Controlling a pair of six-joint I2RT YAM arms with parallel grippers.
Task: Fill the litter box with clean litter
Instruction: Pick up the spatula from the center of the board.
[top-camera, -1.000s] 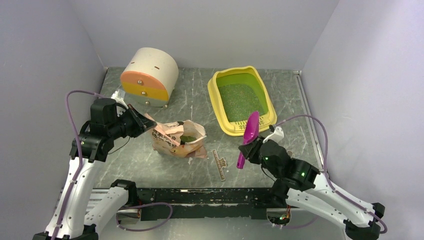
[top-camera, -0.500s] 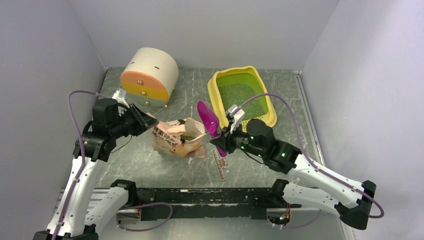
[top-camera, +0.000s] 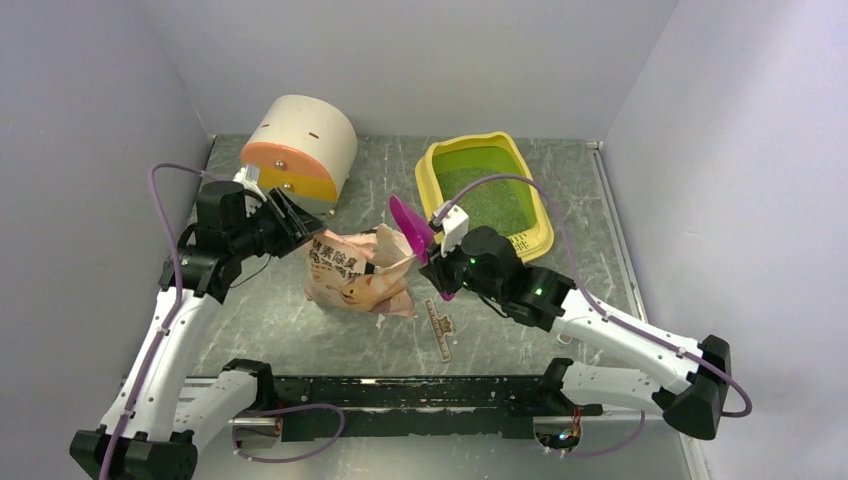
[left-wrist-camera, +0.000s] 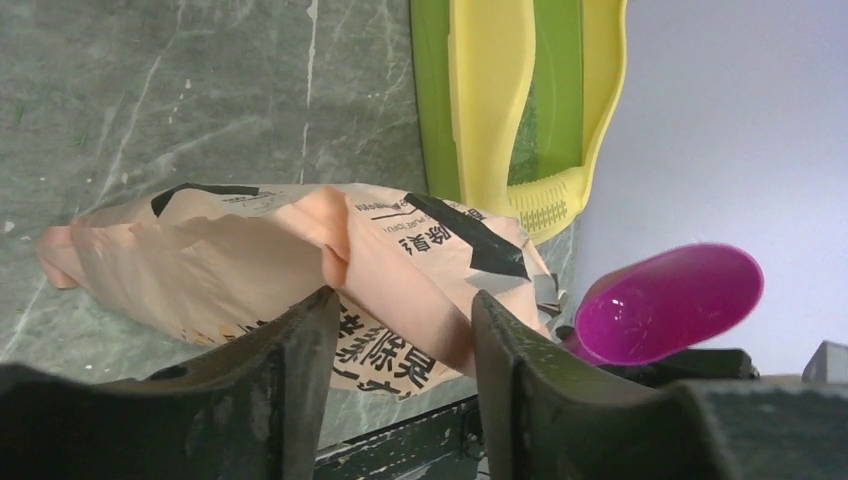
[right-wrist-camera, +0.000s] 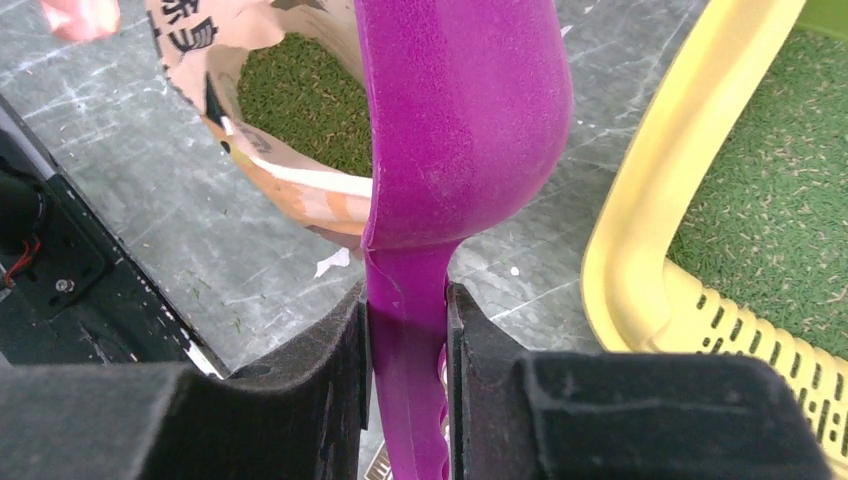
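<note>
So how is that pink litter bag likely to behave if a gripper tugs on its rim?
Probably floppy: the bag is creased and slumped with a crumpled mouth, so a tug would likely deform the wall before shifting it. It seems bottom-weighted, as litter lies inside, so it should resist tipping but drag rather than slide freely.

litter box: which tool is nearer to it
Right. The right tool, holding the scoop, is by the litter box, at its near-left corner; the left tool is beyond the bag.

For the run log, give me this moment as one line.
left gripper: open at bag edge | right gripper: holds scoop by bag mouth | litter box: contains litter
</note>
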